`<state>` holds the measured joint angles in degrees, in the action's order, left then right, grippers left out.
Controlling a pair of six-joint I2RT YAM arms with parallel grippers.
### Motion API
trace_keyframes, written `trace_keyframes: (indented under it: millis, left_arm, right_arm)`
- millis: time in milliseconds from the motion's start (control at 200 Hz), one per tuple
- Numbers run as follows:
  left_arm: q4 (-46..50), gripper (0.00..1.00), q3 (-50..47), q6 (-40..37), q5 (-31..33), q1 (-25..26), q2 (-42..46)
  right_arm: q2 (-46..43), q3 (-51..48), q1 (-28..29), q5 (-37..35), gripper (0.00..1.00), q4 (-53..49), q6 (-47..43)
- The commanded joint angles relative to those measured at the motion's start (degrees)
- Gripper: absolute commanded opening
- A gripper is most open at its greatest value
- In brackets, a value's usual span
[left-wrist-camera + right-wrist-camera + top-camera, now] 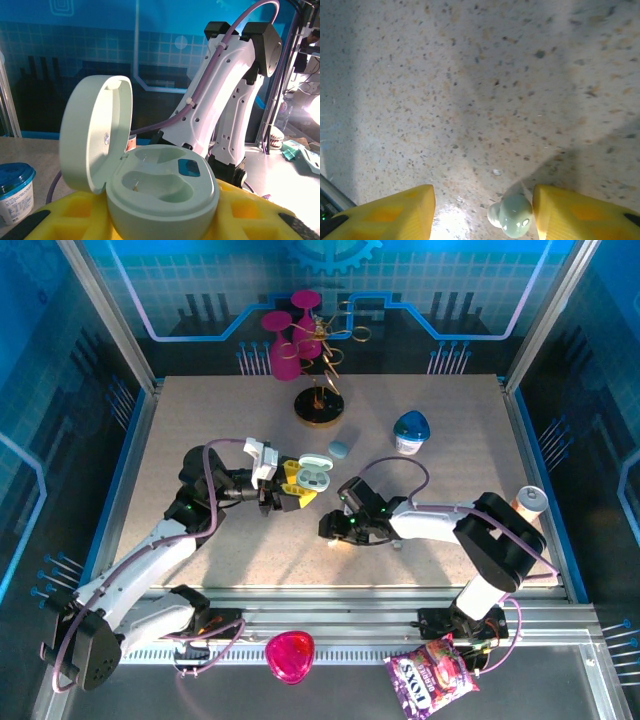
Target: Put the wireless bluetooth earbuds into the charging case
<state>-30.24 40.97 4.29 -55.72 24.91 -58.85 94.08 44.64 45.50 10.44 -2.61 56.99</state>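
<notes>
Right wrist: earbud point(512, 218) on table point(470, 90) within right tool point(484, 202). Left wrist: case point(160, 192) open.

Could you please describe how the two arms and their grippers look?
Both arms have white link shells with black joints and bases. The left arm and right arm each carry a looping purple cable. The gripper fingers are chunky yellow blocks.

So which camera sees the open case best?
The left wrist camera: the case is close up, lid open, sockets visible. The top camera shows it tiny, held in the left claw.
</notes>
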Motion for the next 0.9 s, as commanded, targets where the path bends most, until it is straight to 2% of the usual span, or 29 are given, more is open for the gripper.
trace_keyframes:
  millis: [0,805,896]
  left_arm:
    - [-0.17,0.32,-0.91,-1.59,0.44,-0.45,1.02]
    - [0.36,0.32,-1.32,-2.18,0.89,-0.4,1.54]
    - [0.36,0.32,-1.42,-2.27,0.97,-0.47,1.63]
  right_arm:
    - [1.17,0.2,1.02,2.1,0.53,2.17,0.32]
    - [4.19,1.18,1.52,5.88,0.5,3.58,-0.06]
    - [4.48,1.5,1.52,6.04,0.47,3.31,-0.3]
